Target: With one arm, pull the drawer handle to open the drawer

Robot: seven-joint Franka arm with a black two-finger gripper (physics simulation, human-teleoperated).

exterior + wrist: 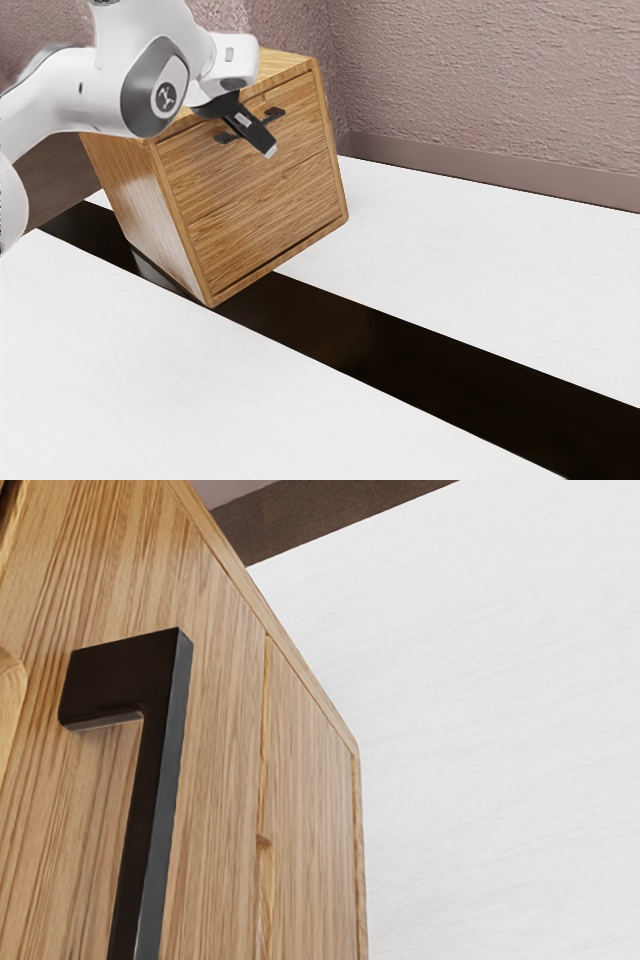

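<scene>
gripper (pixel 248 128) at drawer handle (pixel 276 112), upper front of cabinet (pixel 255 215); grip state cannot be told | drawer (pixel 305 115) appears closed | risk: insecure hold slips off handle; off-axis pull may drag or tip cabinet

Backed by a rough mauve wall (pixel 480 70) over a darker baseboard (pixel 500 170), with white slabs (pixel 480 260) split by a black gap (pixel 420 365).
</scene>
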